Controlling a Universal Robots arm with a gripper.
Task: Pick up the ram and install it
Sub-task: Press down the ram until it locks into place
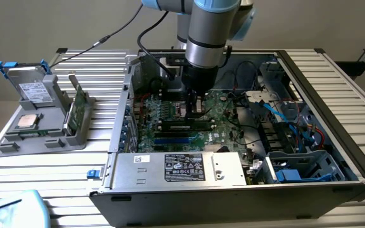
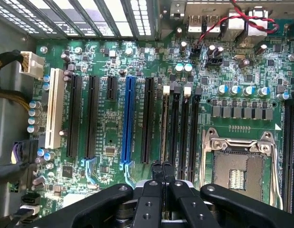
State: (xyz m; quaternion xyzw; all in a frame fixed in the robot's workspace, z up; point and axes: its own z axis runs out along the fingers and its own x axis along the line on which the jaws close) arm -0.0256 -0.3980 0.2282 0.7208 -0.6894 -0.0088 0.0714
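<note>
Over the motherboard (image 2: pixel 113 156), tool (image 2: pixel 162 166) pressed together above the ram (image 2: pixel 164 124), its edge barely discernible

Arm (image 1: pixel 206 28) vertical, gripper (image 2: pixel 161 167) pointing down, fingers closed together.

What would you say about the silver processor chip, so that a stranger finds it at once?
Look outside the open computer case, at the grey holder on the exterior view's left. The processor chip lies flat there: square and silver, while its neighbour is an upright green board.
</note>
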